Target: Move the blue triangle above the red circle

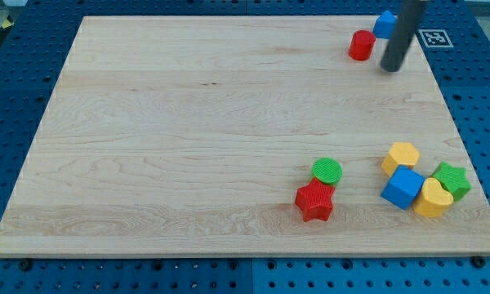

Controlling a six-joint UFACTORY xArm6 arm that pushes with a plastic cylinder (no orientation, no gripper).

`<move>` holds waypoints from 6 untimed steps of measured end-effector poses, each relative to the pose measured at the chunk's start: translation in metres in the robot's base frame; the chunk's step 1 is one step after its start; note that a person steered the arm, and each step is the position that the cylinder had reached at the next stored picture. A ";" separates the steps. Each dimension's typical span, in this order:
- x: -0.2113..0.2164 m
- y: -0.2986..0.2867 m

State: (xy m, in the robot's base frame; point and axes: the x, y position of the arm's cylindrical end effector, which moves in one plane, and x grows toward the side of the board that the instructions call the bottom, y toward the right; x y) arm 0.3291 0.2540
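Blue triangle [384, 24] sits at board's top right corner, just above-right of red circle [361, 45], near touching. Task looks nearly done. My tip [390, 67], bare rod, touches neither block, just right of red circle.

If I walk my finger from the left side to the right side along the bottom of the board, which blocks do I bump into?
Red star → green circle → yellow hexagon → blue cube → yellow heart → green star.
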 end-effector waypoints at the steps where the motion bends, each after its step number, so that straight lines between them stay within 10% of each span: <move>1: -0.007 0.047; 4: -0.114 0.060; 6: -0.111 0.028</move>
State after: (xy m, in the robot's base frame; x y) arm 0.2180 0.2818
